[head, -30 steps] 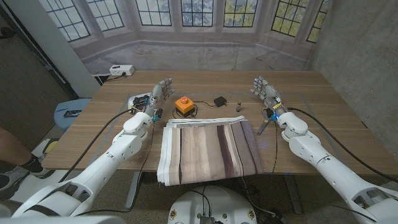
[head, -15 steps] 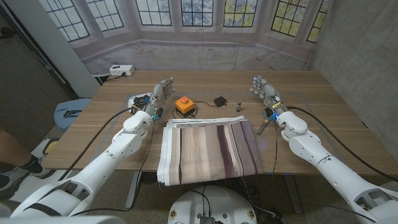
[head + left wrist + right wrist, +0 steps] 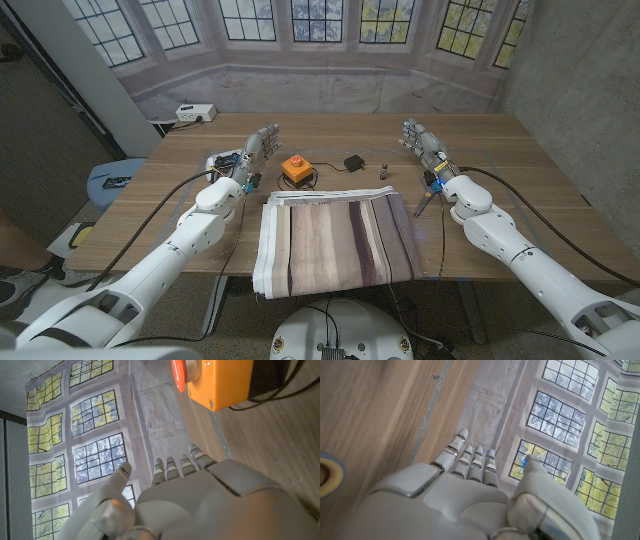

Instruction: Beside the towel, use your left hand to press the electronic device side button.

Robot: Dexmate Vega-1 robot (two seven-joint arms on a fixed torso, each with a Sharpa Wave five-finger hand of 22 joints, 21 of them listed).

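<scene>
Left hand (image 3: pixel 257 148) stays open, fingers apart and holding nothing, just left of the orange button box (image 3: pixel 294 168) behind the striped towel (image 3: pixel 335 241), while the open right hand (image 3: pixel 423 143) has edged slightly farther back on the table (image 3: pixel 520 170).

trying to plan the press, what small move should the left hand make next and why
Probably swing the left hand toward the robot's right, closer to the orange box with the red button. The hand holds nothing, its fingers extended, and it stands apart from the box, which sits just beyond the striped towel. No contact yet, so closing that gap seems the first step before any press.
</scene>
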